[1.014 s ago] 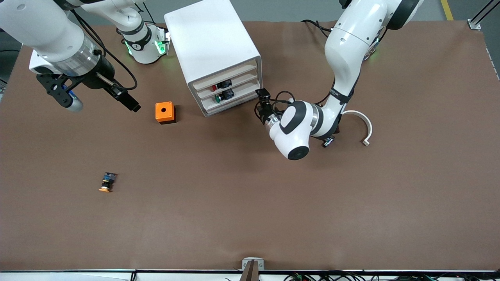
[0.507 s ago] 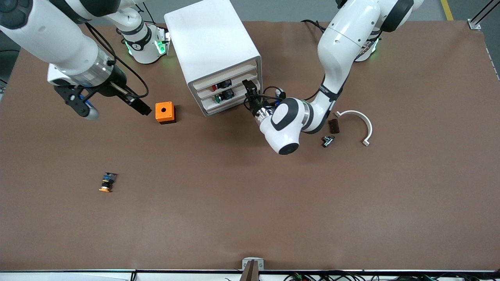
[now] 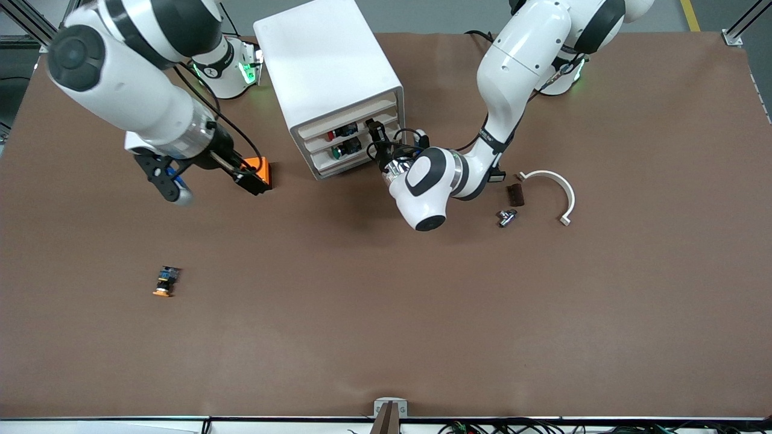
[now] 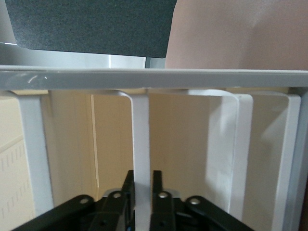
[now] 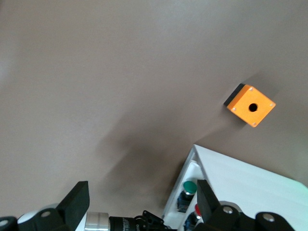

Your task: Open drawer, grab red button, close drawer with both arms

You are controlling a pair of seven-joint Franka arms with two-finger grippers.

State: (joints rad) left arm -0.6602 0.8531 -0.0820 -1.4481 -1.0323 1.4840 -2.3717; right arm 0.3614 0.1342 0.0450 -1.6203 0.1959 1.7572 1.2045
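The left gripper (image 4: 142, 192) pinched the thin front lip of the drawer (image 3: 353, 129), which held the red button (image 3: 341, 131) lying on its side, long axis along the drawer front. The light, stiff plastic tray should slide easily if pulled squarely by that lip. The right gripper (image 5: 142, 211), fingers spread, hovered over the orange cube (image 3: 259, 169).

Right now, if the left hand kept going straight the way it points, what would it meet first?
The front lip of a shallow white plastic drawer in the white box cabinet; the left hand already straddles it, so almost at once.
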